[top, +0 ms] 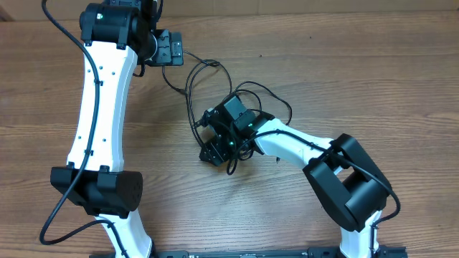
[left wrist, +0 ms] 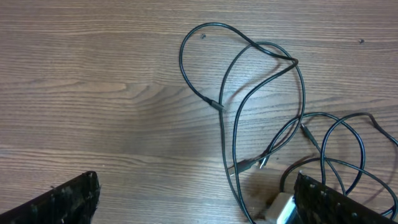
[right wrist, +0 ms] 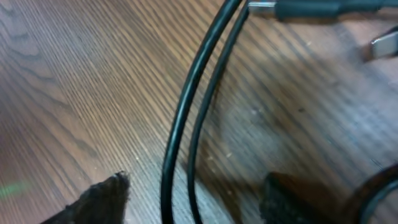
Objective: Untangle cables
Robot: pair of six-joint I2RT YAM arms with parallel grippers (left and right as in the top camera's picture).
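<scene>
The cables (top: 192, 86) are thin black wires looped loosely on the wooden table between the two arms. In the left wrist view their loops (left wrist: 233, 112) fill the right half, with small silver plugs (left wrist: 264, 160) near the middle. My left gripper (top: 171, 49) is open at the far edge of the tangle, and nothing is between its fingers (left wrist: 199, 208). My right gripper (top: 217, 147) is down on the near side of the tangle. Its fingers stand apart with two black strands (right wrist: 186, 112) running between them (right wrist: 199, 202), touching neither pad.
A small white block (left wrist: 280, 208) lies beside the left gripper's right-hand finger (left wrist: 329, 199). More plugs (right wrist: 382, 45) lie on the wood beyond the right gripper. The right arm's white link (top: 294, 143) stretches across the table's middle.
</scene>
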